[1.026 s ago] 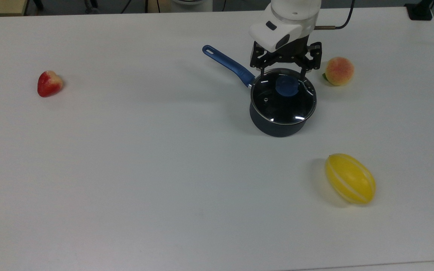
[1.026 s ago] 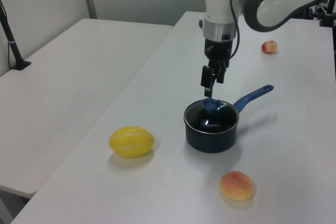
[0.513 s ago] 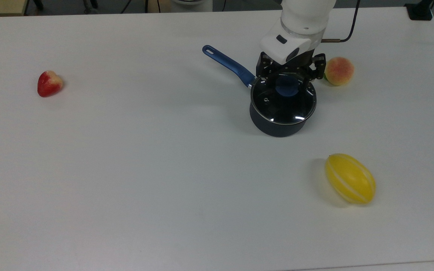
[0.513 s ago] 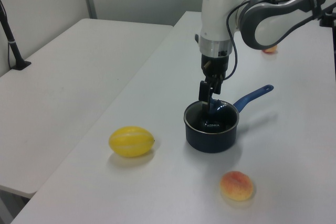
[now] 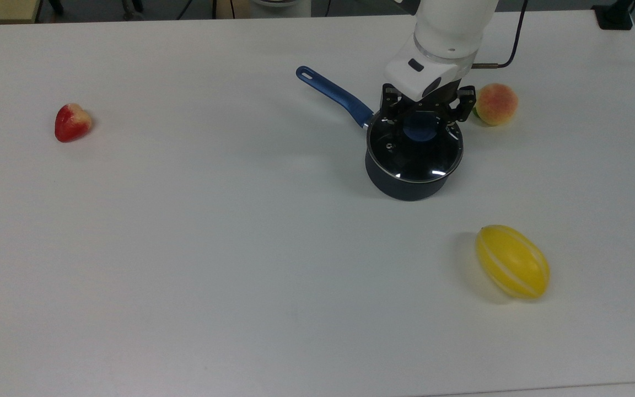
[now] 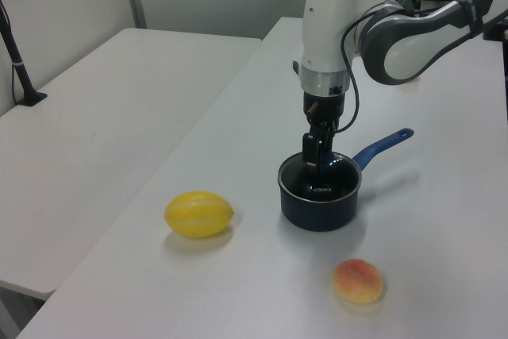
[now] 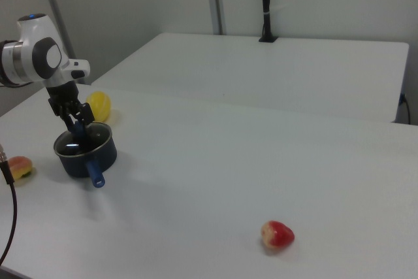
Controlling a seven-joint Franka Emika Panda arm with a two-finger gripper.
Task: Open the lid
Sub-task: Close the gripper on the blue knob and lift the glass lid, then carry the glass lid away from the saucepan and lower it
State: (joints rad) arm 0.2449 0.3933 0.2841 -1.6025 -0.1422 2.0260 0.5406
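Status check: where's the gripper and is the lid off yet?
Gripper open, straddling the blue knob. Lid seated on saucepan, not yet lifted. Peach close beside, not blocking.

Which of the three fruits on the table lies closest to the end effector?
The peach, just beside the saucepan; the yellow melon and strawberry lie farther away.

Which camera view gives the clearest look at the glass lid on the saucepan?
The top view: the lid shows as a full disc with metal rim, vent hole and blue knob. In the left view the lid is a flattened oval at the gripper. In the right view it is small and dark.
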